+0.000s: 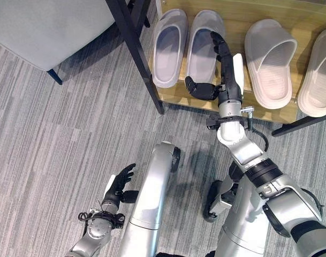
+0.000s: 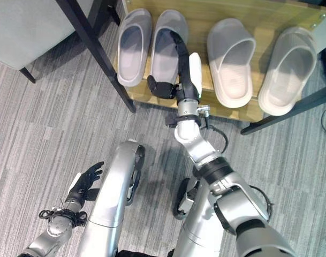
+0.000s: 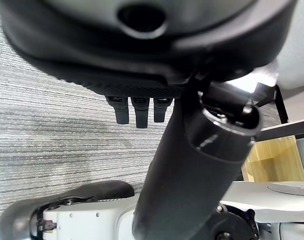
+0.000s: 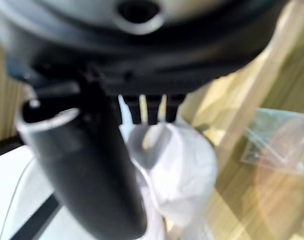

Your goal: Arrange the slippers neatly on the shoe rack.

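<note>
A grey upholstered chair seat (image 1: 42, 27) occupies the upper left, above grey striped carpet (image 1: 55, 134). A dark chair leg (image 1: 54, 76) meets the carpet beneath it. A black diagonal frame bar (image 1: 135, 51) stands just beside the chair.
</note>
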Available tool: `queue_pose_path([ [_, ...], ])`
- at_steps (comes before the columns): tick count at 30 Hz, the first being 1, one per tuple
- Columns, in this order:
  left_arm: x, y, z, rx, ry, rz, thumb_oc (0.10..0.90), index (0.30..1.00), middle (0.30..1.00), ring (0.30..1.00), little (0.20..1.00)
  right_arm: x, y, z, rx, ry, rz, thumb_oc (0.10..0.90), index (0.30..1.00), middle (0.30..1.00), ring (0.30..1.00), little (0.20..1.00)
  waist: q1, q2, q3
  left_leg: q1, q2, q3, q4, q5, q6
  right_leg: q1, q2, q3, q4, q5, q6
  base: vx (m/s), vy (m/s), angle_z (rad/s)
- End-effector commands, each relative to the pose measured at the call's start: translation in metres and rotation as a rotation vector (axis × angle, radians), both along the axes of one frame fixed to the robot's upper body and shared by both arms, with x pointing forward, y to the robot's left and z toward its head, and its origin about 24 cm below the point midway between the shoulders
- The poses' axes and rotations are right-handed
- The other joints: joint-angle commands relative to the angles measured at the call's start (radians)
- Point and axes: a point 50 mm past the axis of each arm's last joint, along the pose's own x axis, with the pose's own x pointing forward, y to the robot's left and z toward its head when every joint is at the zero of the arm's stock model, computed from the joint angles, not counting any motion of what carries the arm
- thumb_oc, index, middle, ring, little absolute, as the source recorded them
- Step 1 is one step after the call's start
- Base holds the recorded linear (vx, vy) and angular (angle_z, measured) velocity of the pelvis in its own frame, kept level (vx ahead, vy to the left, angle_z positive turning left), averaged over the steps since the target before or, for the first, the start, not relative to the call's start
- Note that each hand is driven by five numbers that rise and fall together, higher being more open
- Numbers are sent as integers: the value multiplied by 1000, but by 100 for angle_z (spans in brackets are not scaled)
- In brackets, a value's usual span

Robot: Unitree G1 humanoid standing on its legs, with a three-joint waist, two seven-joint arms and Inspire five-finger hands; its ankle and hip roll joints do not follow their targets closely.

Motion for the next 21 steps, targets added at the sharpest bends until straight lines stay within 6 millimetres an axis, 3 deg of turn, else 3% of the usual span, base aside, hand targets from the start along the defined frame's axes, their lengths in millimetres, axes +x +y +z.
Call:
queue_pose_path([
  [1, 0, -11, 21, -32, -127, -83, 800, 900, 900, 900, 900, -13, 23, 58, 73, -234, 137, 800, 900, 900, 900, 900, 53, 7, -33, -36, 5, 14, -119, 34, -31, -18, -4, 29, 23, 126, -68, 0, 0, 0],
  [21, -1, -10, 21, -21, -114, -127, 800, 900, 900, 900, 900, 7, 23, 71, 114, -145, 181, 800, 900, 900, 900, 900, 69, 19, -33, -36, 7, 8, -135, 45, -43, -15, -17, 27, 27, 116, -73, 0, 0, 0],
])
